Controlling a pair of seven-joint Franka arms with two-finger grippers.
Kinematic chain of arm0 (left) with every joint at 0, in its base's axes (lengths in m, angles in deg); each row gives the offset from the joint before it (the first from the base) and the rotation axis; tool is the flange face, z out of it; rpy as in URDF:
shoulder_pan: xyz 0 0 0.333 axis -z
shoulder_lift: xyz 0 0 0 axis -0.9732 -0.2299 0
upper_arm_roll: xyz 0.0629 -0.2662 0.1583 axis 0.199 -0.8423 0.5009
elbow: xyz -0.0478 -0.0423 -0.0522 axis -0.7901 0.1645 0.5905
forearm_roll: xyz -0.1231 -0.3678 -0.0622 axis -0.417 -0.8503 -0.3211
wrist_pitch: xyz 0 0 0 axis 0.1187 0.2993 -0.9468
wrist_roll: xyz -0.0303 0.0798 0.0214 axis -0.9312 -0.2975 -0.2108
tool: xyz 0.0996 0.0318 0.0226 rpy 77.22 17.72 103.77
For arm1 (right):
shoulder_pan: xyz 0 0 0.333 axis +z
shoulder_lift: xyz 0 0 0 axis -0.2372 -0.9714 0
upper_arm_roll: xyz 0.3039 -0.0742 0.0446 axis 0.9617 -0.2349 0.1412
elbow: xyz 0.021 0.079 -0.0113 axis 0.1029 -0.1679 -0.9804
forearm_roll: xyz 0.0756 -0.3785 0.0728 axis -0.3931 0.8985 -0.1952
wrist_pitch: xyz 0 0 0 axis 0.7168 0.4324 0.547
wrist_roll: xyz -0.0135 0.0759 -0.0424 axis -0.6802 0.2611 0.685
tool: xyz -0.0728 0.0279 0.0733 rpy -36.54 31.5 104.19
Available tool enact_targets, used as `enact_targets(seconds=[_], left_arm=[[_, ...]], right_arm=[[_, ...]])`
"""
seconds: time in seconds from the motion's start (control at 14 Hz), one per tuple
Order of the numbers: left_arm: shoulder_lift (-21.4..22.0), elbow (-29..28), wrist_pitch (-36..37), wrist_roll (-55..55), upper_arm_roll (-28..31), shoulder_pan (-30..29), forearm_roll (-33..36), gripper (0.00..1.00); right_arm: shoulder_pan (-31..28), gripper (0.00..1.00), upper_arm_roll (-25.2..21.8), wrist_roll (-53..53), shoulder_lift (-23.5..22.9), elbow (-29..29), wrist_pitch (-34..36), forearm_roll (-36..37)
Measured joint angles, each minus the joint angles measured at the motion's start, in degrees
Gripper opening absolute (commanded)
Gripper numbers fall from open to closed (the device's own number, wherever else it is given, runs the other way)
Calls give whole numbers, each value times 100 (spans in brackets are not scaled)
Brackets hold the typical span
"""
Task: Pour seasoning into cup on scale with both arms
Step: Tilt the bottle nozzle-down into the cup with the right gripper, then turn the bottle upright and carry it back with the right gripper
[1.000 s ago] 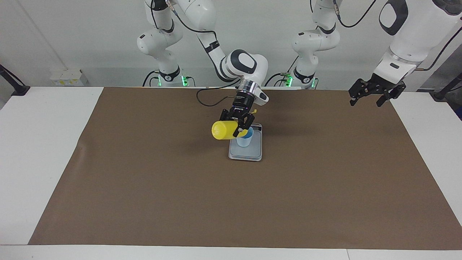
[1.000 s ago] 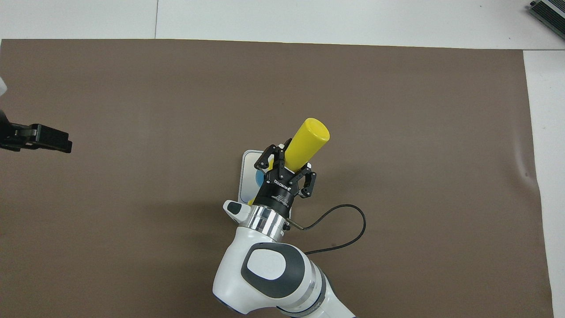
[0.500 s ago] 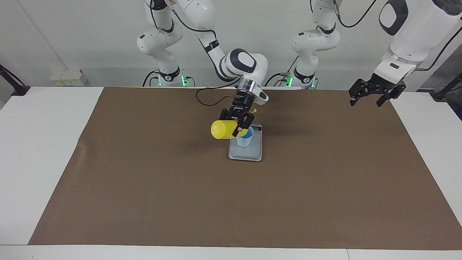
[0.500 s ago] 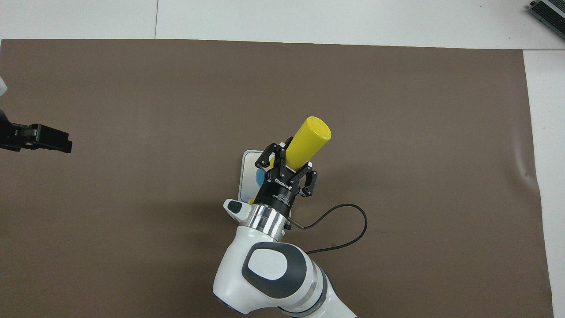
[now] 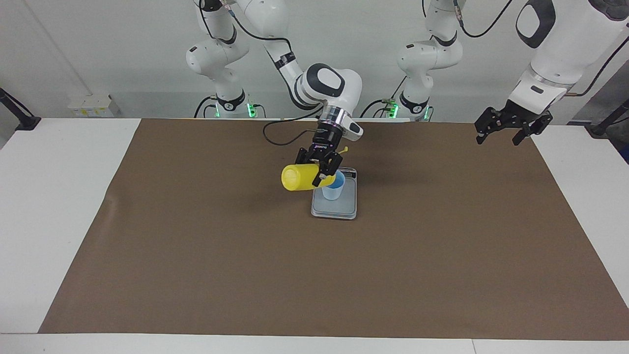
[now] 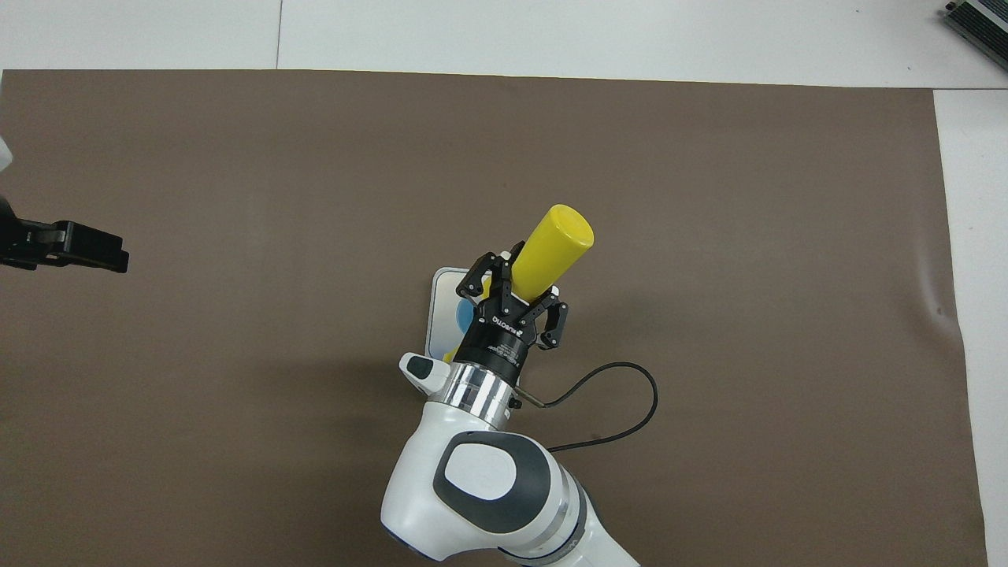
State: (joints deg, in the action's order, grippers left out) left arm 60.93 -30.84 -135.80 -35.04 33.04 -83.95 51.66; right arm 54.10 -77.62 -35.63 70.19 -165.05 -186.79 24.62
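Two arms over a brown paper mat (image 5: 196,255). Right gripper (image 5: 322,169) clamps the seasoning (image 5: 300,177), a smooth yellow cylinder tipped over the pale blue cup (image 5: 333,191) on the scale (image 5: 339,209) (nozzle hidden). Left gripper (image 5: 511,128) waits spread wide at the mat's edge, holding nothing.

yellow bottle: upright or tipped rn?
Tipped. The yellow bottle lies near horizontal in the right gripper, nozzle end over the cup on the scale.
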Motion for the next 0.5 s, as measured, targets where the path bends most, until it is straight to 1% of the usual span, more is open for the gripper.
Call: enact_targets(seconds=[0.21,0.5], left_arm=[[0,0,0,0,0,0,0,100],[0,0,0,0,0,0,0,100]], right_arm=[[-198,0,-3,0,164,104,-111,-625],[-325,0,-5,0,189,290,-102,-1618]])
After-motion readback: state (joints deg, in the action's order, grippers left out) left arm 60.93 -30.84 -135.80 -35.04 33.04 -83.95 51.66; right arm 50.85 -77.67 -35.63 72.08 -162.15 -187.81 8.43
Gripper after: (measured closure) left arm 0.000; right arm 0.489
